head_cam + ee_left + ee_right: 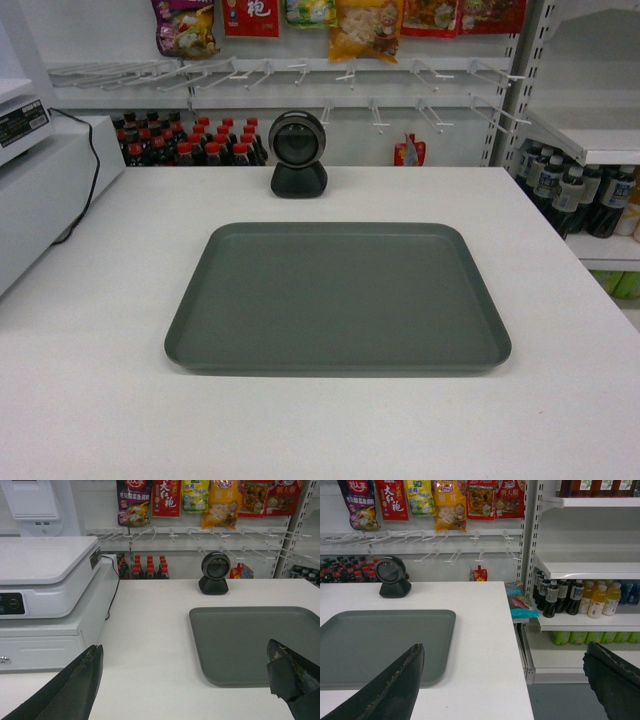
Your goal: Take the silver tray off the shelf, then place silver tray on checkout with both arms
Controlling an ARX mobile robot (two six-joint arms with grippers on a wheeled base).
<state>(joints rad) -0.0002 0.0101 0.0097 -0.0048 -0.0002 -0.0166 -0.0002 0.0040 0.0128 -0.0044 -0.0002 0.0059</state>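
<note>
White checkout (pixel 90 400) bears the silver tray (pixel 340 298); both end effectors (pixel 185 680) (pixel 502 680) gape wide, empty.

The light is bright and even, like shop lights from above. The silver tray (pixel 338 298) has only a thin, soft shadow along its near edge on the white checkout (pixel 90 400). Nothing shines hard. The pictures are a bit grainy. In both wrist views the black fingers (pixel 70 690) up close look blurry.

Shop: snack packs (pixel 366 25) on pegs, bottle shelves (pixel 575 597), till (pixel 45 575), scanner (pixel 298 152) on checkout (pixel 100 350).
</note>
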